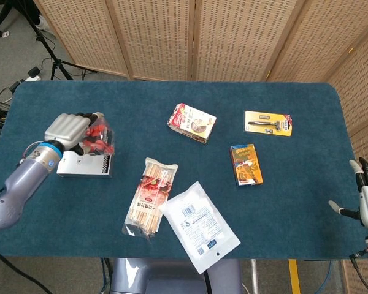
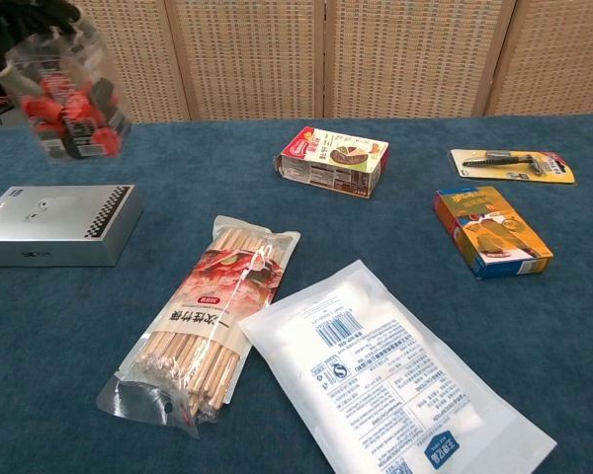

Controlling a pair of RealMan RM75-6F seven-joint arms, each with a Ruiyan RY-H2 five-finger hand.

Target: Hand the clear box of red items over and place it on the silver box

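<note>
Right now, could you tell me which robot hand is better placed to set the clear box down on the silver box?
Left: that robot hand already holds the clear box above the silver box.
</note>
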